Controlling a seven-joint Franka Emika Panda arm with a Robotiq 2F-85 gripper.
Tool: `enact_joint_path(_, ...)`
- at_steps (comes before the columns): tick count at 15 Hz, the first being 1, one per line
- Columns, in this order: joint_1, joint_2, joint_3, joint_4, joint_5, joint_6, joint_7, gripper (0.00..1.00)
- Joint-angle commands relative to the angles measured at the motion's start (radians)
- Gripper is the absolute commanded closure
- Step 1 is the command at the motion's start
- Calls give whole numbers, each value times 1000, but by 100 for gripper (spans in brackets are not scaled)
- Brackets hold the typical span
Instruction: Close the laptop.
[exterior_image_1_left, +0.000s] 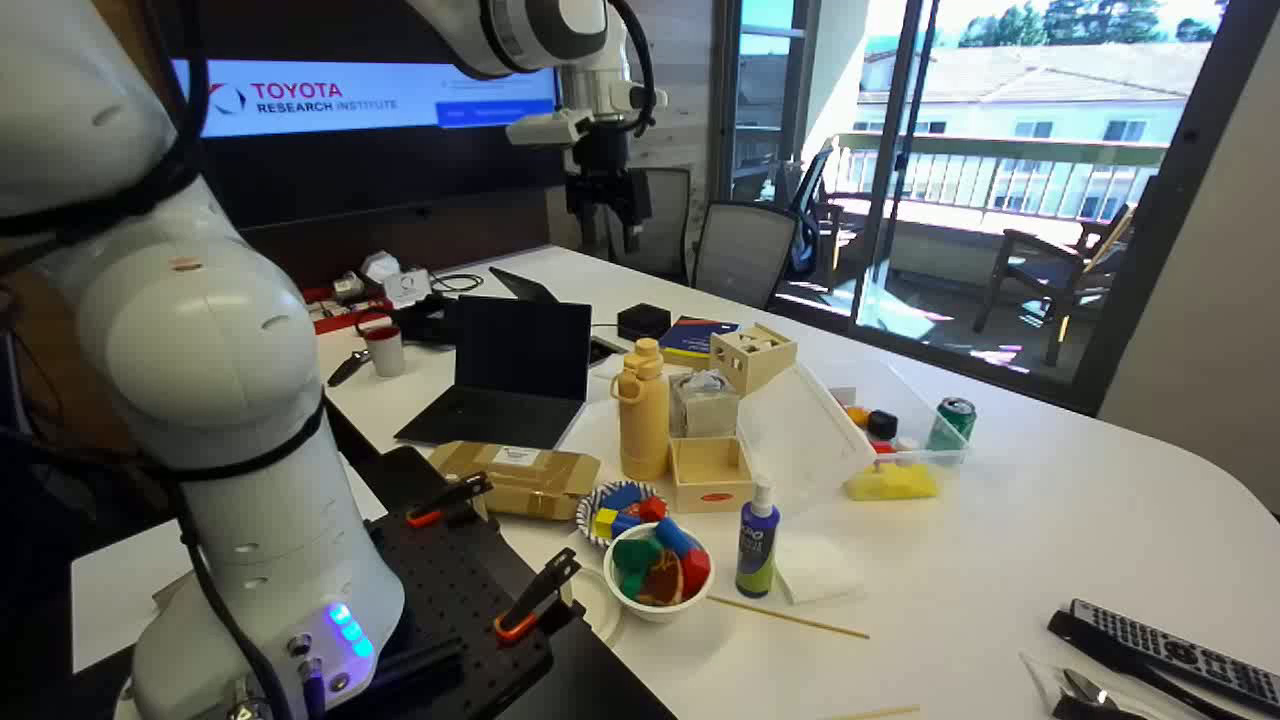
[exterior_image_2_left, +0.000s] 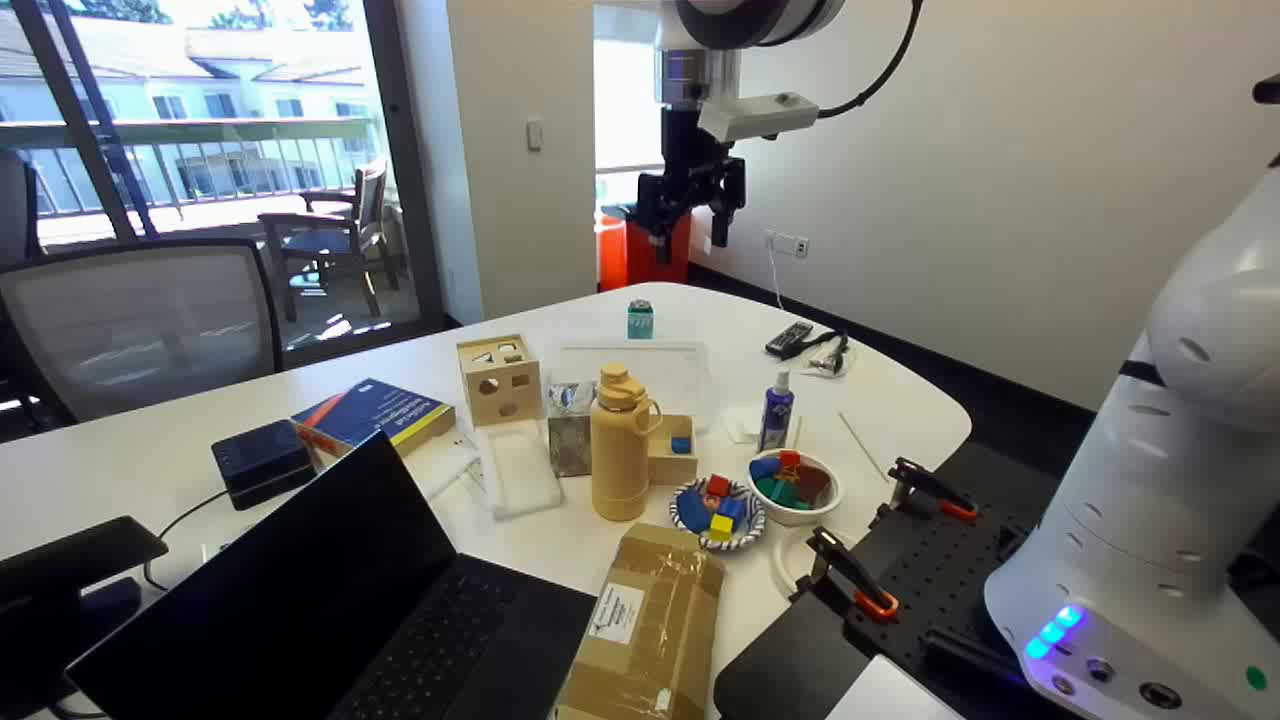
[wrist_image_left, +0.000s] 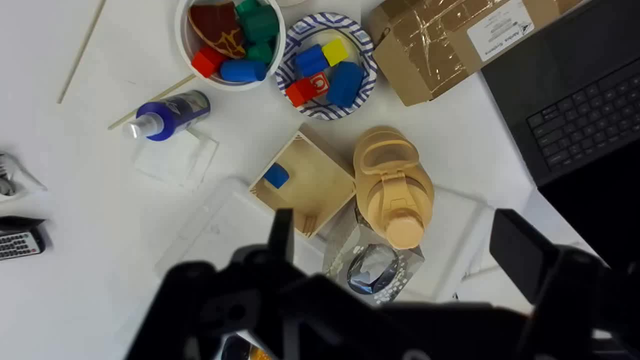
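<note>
My gripper (exterior_image_2_left: 690, 243) hangs high above the white table (exterior_image_1_left: 950, 570), its two fingers (wrist_image_left: 522, 252) spread wide apart. The laptop (exterior_image_1_left: 495, 375) stands open on that table, its dark screen raised and its keyboard uncovered; in my wrist view it shows along the right edge, partly cut off. A taped cardboard package (exterior_image_1_left: 520, 482) lies just beside it, though I cannot tell whether the two touch. Near them a yellow bottle (exterior_image_1_left: 643, 425) stands upright, next to a small wooden box (wrist_image_left: 320, 187) that holds a blue block (wrist_image_left: 276, 175).
</note>
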Motion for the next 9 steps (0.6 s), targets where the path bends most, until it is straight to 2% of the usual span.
enact_joint_path(1,19,1,-19,1,-5,-2,4,0)
enact_joint_path(5,91,222,33,107,2,158,-34,0)
enact_joint_path(9,190,424,88,223,-78,292,-4,0)
